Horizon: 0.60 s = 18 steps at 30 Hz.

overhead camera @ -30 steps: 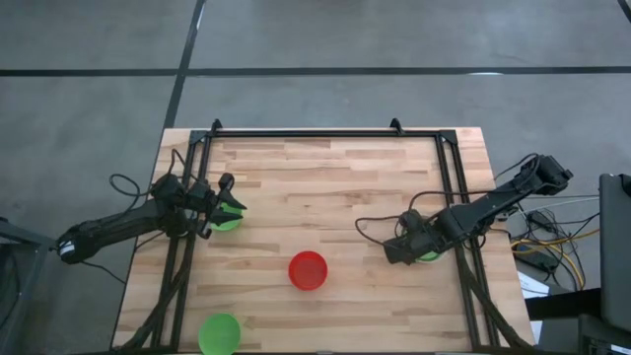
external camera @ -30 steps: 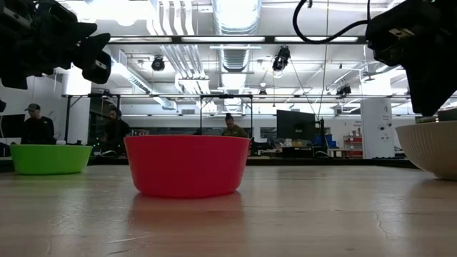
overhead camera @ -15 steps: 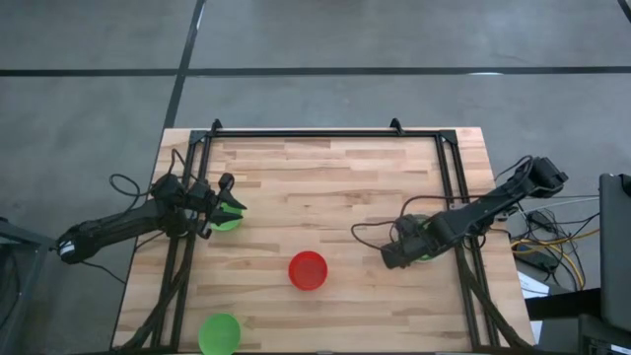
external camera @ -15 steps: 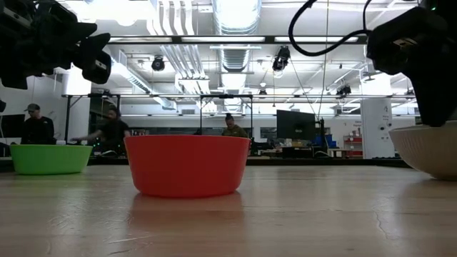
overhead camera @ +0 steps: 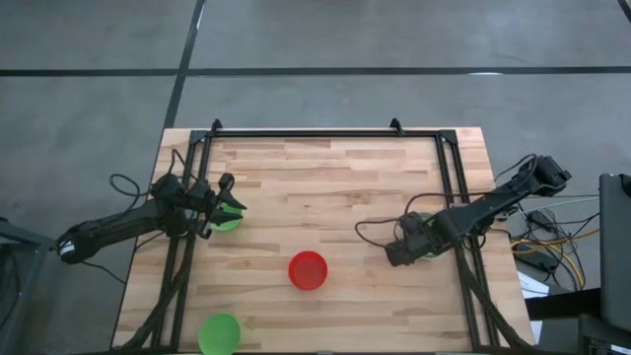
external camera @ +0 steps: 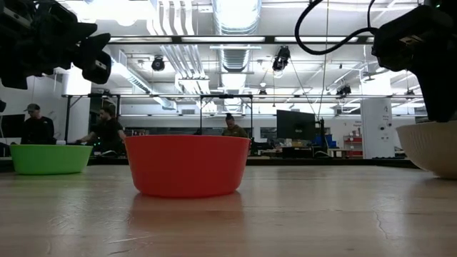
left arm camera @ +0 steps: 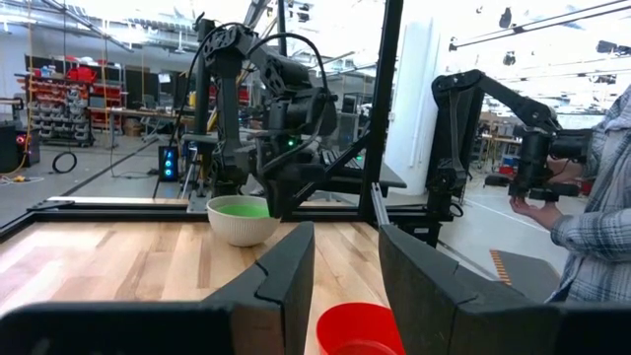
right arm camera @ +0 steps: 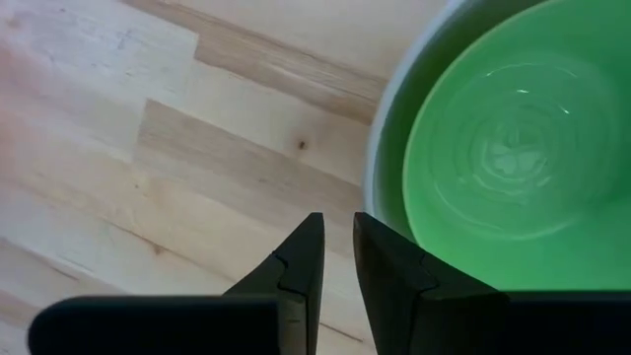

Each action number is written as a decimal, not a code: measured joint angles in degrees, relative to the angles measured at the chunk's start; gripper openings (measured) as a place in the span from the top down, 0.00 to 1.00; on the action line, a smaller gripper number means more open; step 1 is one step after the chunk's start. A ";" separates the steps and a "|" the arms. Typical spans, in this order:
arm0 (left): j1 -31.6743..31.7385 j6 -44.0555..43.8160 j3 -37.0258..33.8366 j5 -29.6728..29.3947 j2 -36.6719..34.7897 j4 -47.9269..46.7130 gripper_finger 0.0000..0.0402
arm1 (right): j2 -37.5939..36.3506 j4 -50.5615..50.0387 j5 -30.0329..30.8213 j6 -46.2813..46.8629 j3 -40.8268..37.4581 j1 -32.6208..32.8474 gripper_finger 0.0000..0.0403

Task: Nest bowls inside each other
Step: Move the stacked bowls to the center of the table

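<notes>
Right wrist view: the right gripper [right arm camera: 337,258] has its fingers [right arm camera: 301,258] drawn close together with only a narrow gap between them, and nothing sits in that gap. They point down at bare wood just beside the rim of the pale grey-white bowl [right arm camera: 386,148], which already has a green bowl [right arm camera: 513,158] nested inside it.

In the high view the left gripper [overhead camera: 219,209] hangs at the other side of the table over a second green bowl [overhead camera: 229,223]. In its wrist view the fingers [left arm camera: 281,281] stand apart with clear space between and hold nothing.

Farther out from both, the red bowl [overhead camera: 308,270] sits alone mid-table and a third green bowl [overhead camera: 219,333] lies near the table's front edge.

So, by my reading, one nesting is done; three loose bowls remain to be stacked.
</notes>
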 joint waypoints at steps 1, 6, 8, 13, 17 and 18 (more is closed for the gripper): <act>0.00 -0.01 0.00 0.00 0.00 0.02 0.70 | -0.12 -0.21 -0.03 0.02 0.00 -0.05 0.85; 0.00 -0.01 0.00 0.00 0.00 0.02 0.70 | -2.20 -0.75 -0.07 0.02 0.00 -0.62 0.85; 0.00 0.01 0.00 0.00 0.00 0.02 0.70 | -2.90 -0.98 -0.02 0.02 0.00 -0.84 0.85; 0.00 0.00 0.00 0.01 0.00 0.02 0.70 | -3.88 -1.45 0.04 -0.22 -0.10 -1.52 0.85; -0.02 -0.01 0.00 0.01 0.00 0.02 0.70 | -3.77 -1.64 -0.05 -0.20 -0.63 -1.63 0.85; -0.02 0.00 0.00 0.00 0.00 0.02 0.70 | -3.75 -1.60 -0.10 -0.20 -0.69 -1.63 0.85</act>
